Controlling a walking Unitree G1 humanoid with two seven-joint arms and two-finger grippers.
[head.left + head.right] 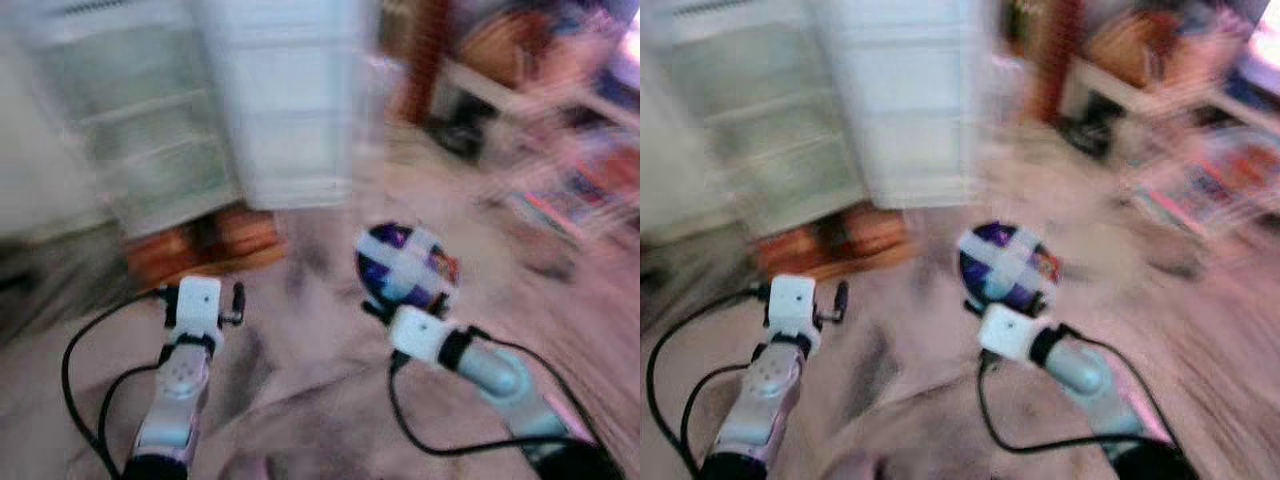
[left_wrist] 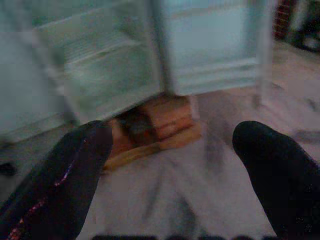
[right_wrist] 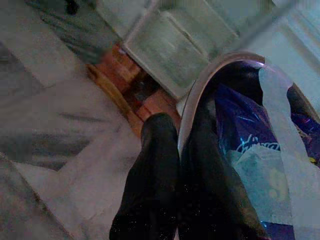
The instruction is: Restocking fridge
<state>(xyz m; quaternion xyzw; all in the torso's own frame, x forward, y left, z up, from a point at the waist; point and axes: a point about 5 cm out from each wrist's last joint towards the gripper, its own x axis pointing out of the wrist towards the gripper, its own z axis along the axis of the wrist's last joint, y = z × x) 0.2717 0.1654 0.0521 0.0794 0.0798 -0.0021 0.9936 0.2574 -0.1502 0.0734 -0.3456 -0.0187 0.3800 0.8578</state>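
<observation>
The picture is blurred by motion. My right gripper (image 1: 385, 290) is shut on the rim of a round bowl (image 1: 405, 265) that holds purple and white packets; in the right wrist view a black finger (image 3: 152, 180) presses the bowl's metal rim (image 3: 200, 95). My left gripper (image 2: 170, 165) is open and holds nothing, its fingers (image 2: 65, 175) spread wide. The white fridge (image 1: 150, 130) stands ahead at the upper left with its door (image 1: 285, 100) swung open and its shelves showing.
Red-orange bricks (image 1: 215, 245) sit under the fridge's base. A table or shelf with colourful clutter (image 1: 540, 90) stands at the upper right. Pale marbled floor (image 1: 300, 380) lies between me and the fridge.
</observation>
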